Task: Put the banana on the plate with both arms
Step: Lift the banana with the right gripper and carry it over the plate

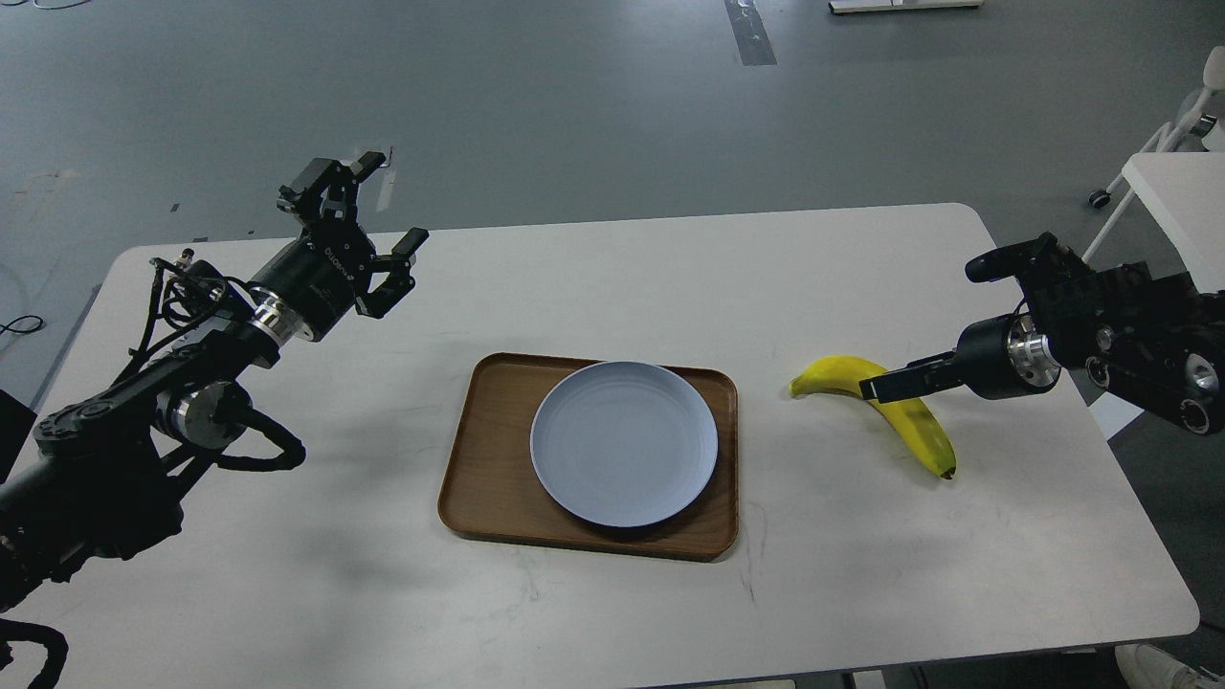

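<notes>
The yellow banana point(831, 375) lies on the white table point(612, 277), right of the plate, its dark tip toward the front. The pale blue-grey plate point(624, 443) sits on a brown wooden tray point(483, 469) and holds nothing. My right gripper point(876, 387) reaches in from the right, low over the banana's middle. It is seen edge-on as one dark bar, so I cannot tell its fingers apart. My left gripper point(375, 215) is open and empty, raised over the table's far left, well away from the plate.
A second white table point(1172, 187) with a wheeled leg stands off the far right corner. Grey floor lies beyond the far edge.
</notes>
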`<action>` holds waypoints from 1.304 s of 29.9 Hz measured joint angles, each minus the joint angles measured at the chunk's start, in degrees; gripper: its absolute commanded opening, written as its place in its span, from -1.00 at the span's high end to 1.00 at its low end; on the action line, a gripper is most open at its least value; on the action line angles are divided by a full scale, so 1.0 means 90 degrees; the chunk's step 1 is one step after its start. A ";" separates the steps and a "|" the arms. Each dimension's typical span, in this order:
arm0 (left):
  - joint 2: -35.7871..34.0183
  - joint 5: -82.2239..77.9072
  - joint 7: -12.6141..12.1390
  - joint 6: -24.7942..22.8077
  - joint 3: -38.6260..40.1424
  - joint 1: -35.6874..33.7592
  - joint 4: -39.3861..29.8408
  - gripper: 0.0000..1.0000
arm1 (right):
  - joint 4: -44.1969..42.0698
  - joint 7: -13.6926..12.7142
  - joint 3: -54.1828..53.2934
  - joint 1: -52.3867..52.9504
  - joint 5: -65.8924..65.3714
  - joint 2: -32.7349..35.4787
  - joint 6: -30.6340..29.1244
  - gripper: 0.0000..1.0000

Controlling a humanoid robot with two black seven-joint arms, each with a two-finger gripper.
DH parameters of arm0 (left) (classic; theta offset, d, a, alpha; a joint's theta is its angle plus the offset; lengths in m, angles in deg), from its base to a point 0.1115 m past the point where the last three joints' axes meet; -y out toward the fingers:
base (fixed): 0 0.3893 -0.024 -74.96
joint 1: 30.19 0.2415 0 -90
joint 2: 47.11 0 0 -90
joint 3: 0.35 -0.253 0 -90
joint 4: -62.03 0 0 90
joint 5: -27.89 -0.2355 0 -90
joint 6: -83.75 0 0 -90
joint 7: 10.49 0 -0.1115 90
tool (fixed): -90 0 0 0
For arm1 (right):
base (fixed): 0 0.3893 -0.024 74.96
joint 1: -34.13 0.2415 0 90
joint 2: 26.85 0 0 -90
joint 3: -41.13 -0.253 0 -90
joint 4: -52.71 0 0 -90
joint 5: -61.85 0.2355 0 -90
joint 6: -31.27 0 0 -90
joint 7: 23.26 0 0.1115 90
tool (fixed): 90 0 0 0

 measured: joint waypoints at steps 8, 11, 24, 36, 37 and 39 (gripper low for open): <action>-0.0049 0.0005 0.0000 -0.0043 0.0000 -0.0009 0.0000 -0.96 | 0.0009 0.0000 0.0149 -0.0125 -0.0009 -0.0051 0.0171 -0.20; -0.0055 0.0006 0.0000 -0.0048 0.0000 -0.0009 0.0000 -0.96 | 0.0014 0.0000 0.0216 -0.0125 -0.0010 -0.0051 0.0174 0.32; -0.0058 0.0007 0.0002 -0.0050 0.0004 -0.0027 0.0000 -0.96 | 0.0253 -0.0002 0.0231 0.0171 0.0005 0.0025 0.0178 0.92; -0.0060 0.0007 0.0002 -0.0050 0.0010 -0.0068 -0.0007 -0.96 | 0.1195 0.0000 0.0226 0.1552 0.0166 -0.0436 -0.0054 0.90; -0.0060 0.0007 0.0002 -0.0050 0.0010 -0.0069 -0.0007 -0.96 | 0.1208 0.0000 0.0229 0.1586 0.0221 -0.0559 -0.0129 0.90; -0.0060 0.0007 0.0002 -0.0051 0.0010 -0.0068 -0.0010 -0.96 | 0.1217 0.0000 0.0234 0.1617 0.0350 -0.0824 -0.0244 0.90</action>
